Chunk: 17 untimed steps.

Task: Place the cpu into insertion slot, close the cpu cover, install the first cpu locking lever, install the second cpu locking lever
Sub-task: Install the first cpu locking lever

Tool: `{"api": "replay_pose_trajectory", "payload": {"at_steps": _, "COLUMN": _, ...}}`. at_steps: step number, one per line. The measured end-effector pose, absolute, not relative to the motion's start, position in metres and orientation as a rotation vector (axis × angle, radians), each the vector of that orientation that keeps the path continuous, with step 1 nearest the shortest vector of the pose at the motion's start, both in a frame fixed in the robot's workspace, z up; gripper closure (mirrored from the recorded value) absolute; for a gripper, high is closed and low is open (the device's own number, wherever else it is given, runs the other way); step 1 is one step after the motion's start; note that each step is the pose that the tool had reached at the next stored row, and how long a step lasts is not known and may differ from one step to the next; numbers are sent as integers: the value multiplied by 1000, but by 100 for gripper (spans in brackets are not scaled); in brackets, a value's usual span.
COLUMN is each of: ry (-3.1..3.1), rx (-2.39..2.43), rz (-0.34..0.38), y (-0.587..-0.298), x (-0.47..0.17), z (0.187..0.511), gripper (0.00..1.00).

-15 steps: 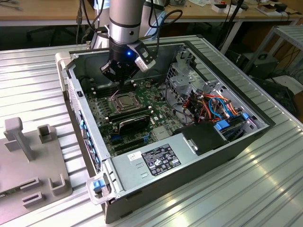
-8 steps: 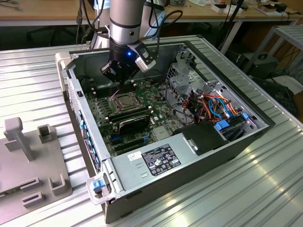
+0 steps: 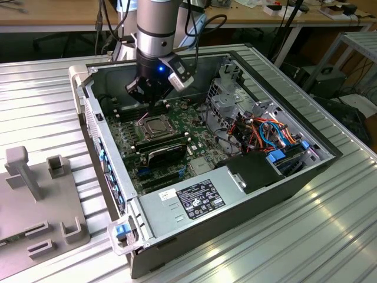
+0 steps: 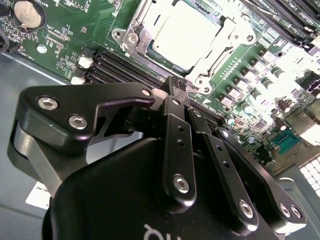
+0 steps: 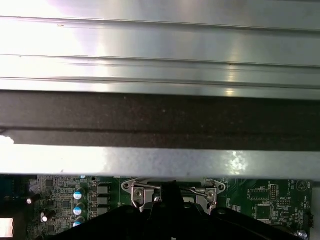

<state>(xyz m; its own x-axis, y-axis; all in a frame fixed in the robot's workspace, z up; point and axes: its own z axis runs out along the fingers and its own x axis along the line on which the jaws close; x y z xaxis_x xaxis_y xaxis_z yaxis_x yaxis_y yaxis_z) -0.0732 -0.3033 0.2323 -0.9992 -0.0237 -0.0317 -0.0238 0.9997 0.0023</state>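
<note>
The cpu [image 4: 185, 35], a flat silver square, lies in the insertion slot [image 4: 131, 37] on the green motherboard. The silver cpu cover [image 4: 220, 50] lies down around it, with the chip showing through its window. I cannot tell how the locking levers stand. My black gripper [image 4: 177, 86] is shut with nothing between its fingers, and its tips hang just above the socket's edge on the side of the memory slots. In the exterior view the gripper [image 3: 148, 100] hovers inside the open case right behind the cpu [image 3: 154, 125]. In the first wrist view the gripper [image 5: 170, 200] sits over the socket's metal brackets.
Long black memory slots [image 4: 125, 67] run beside the socket. A black card [image 3: 168, 152], the grey power-supply box [image 3: 194, 197], coloured cables [image 3: 265, 132] and a metal drive cage [image 3: 232, 97] crowd the case. A grey fixture [image 3: 35, 200] stands on the ribbed table at the exterior view's left.
</note>
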Motion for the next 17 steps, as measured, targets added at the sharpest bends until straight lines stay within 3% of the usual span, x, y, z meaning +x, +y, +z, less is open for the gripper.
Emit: {"api": "replay_pose_trajectory", "payload": {"at_steps": 17, "ry": 3110, "rx": -37, "rz": 4, "y": -303, "x": -70, "z": 229, "gripper": 89}}
